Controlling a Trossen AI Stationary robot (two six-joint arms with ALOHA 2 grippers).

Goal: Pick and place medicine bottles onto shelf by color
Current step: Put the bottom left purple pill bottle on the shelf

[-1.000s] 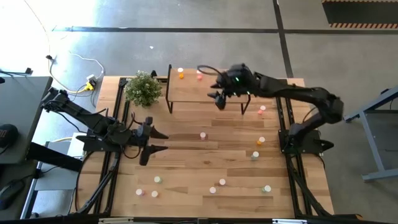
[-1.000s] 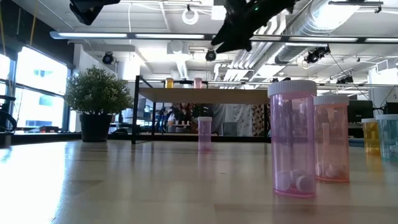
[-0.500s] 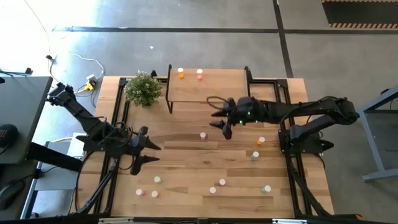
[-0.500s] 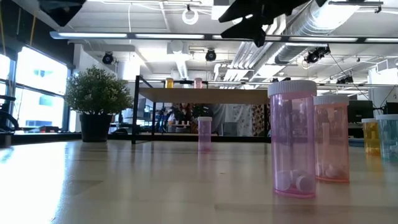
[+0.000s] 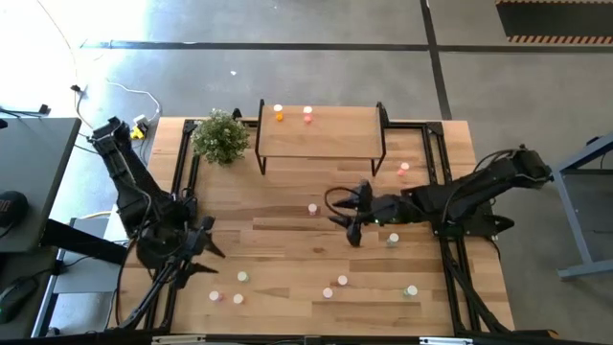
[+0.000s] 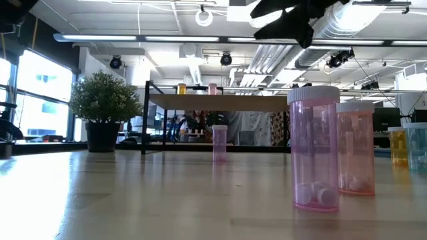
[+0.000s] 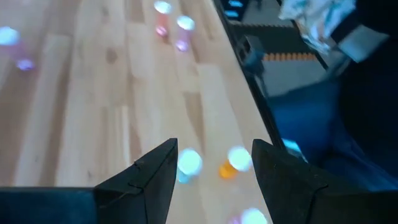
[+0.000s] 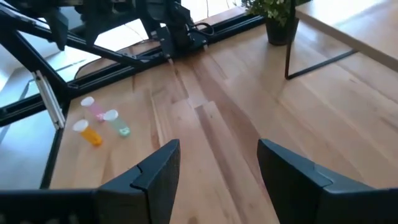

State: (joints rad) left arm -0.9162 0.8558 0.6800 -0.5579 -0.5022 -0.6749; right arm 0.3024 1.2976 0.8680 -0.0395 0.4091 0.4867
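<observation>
Right hand (image 5: 351,218) open, white-capped pink bottle (image 5: 312,208)

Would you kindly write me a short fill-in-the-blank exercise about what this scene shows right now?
1. The shelf holds ____ bottles.
2. The potted plant stands to the ____ of the shelf in the view from above.
3. The right claw hangs open and holds ____.
4. The left claw is open above the table's ____ side.

Missing words: two; left; nothing; left
</observation>
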